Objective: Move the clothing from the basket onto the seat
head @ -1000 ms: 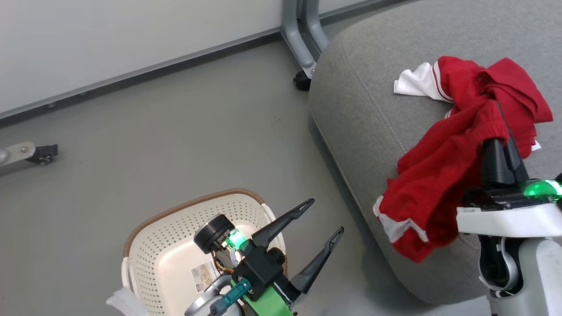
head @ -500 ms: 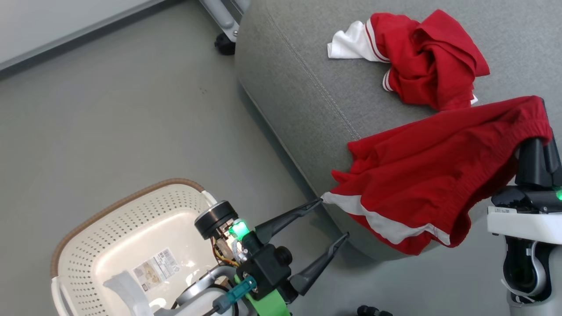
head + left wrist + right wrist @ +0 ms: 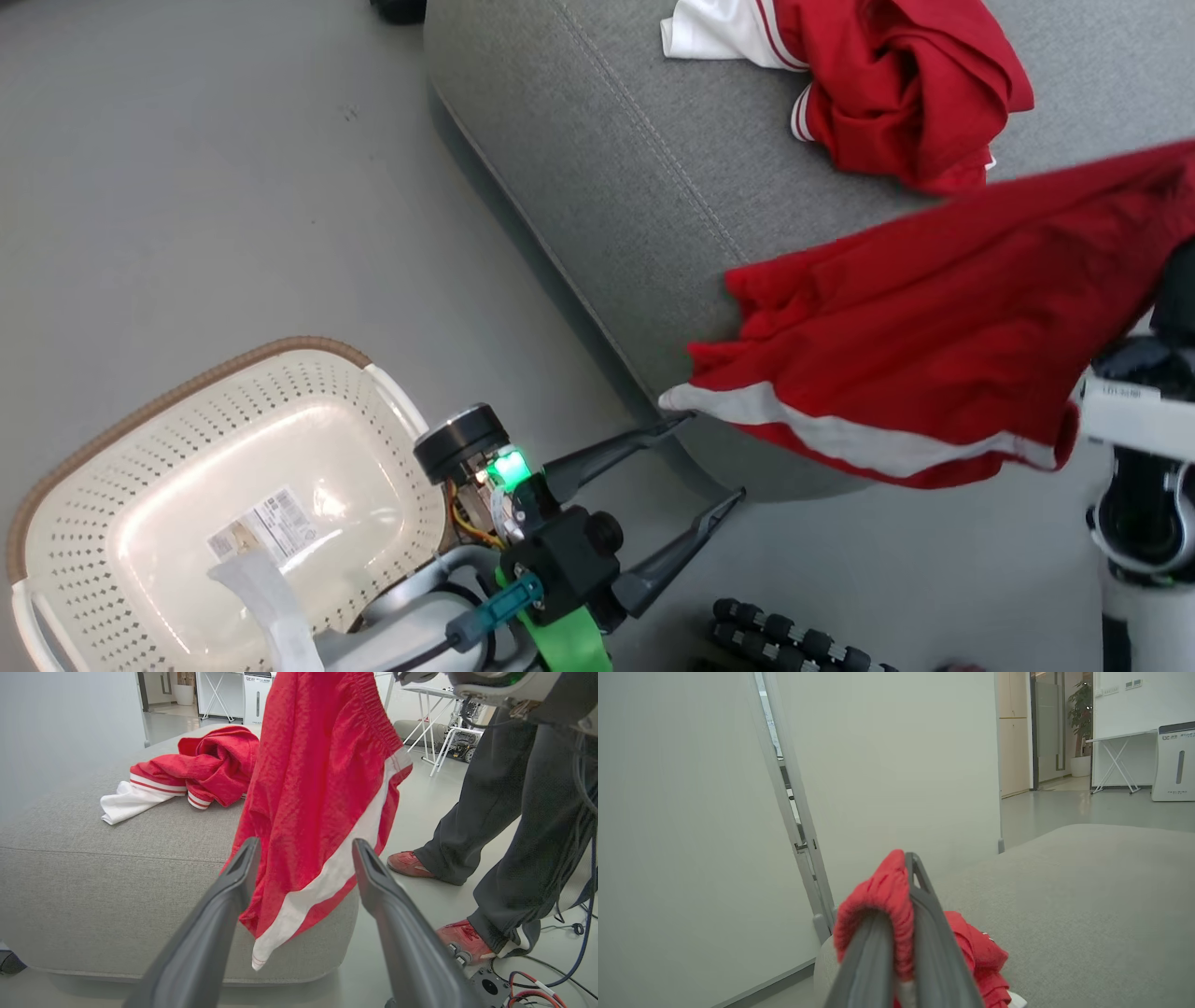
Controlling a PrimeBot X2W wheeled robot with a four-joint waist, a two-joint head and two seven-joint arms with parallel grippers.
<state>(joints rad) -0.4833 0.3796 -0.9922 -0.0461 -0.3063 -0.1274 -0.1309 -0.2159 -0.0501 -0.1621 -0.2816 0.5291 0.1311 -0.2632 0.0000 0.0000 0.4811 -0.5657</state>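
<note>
A grey floor (image 3: 233,187) lies under even light. In the right wrist view a pale partition wall (image 3: 896,765) stands on a grey metal frame (image 3: 803,858) toward nine o'clock. At two o'clock stand a white folding table (image 3: 1122,736), a white appliance (image 3: 1174,760) and a potted plant (image 3: 1080,718). Cables (image 3: 532,983) lie at five o'clock in the left wrist view.
</note>
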